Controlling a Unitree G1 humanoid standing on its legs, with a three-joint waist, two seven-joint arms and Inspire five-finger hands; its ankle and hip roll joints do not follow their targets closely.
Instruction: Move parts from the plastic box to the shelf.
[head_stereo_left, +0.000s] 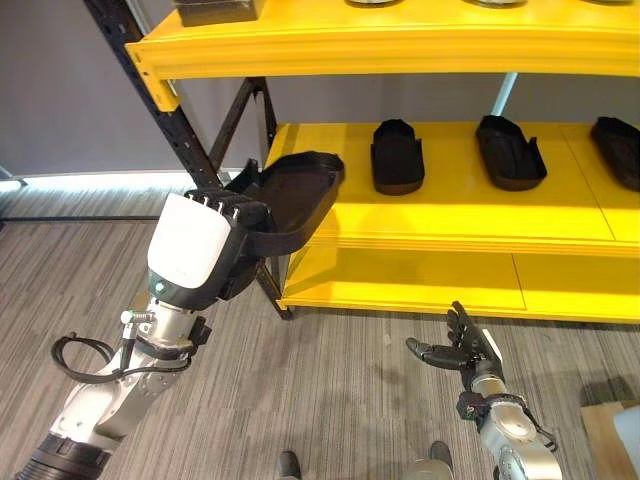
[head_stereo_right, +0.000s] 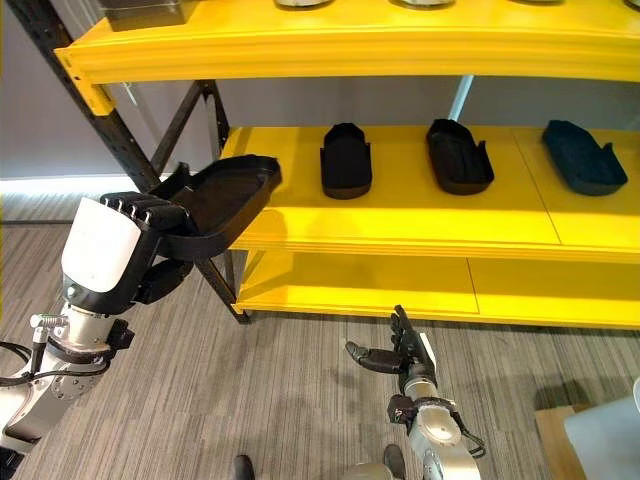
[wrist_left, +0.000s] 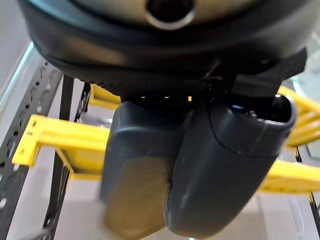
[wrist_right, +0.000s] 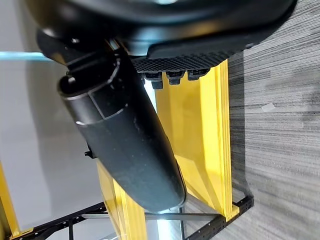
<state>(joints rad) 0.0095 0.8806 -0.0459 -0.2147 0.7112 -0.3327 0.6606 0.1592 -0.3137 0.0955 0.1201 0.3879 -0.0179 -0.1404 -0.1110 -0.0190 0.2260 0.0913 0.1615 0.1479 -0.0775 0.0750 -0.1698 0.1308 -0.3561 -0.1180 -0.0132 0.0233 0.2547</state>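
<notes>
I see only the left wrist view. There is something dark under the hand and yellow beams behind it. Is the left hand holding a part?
Observer: Yes. The left hand grips a black tray-like part by its near end.
Operator: Where is the part relative to the shelf?
Observer: Its far end reaches the left end of the middle yellow shelf; I cannot tell if it touches.
Operator: Is that shelf level occupied?
Observer: Three black parts lie in a row there, to the right of the held one.
Operator: And the right hand?
Observer: The right hand hangs low over the floor, open, holding nothing.
</notes>
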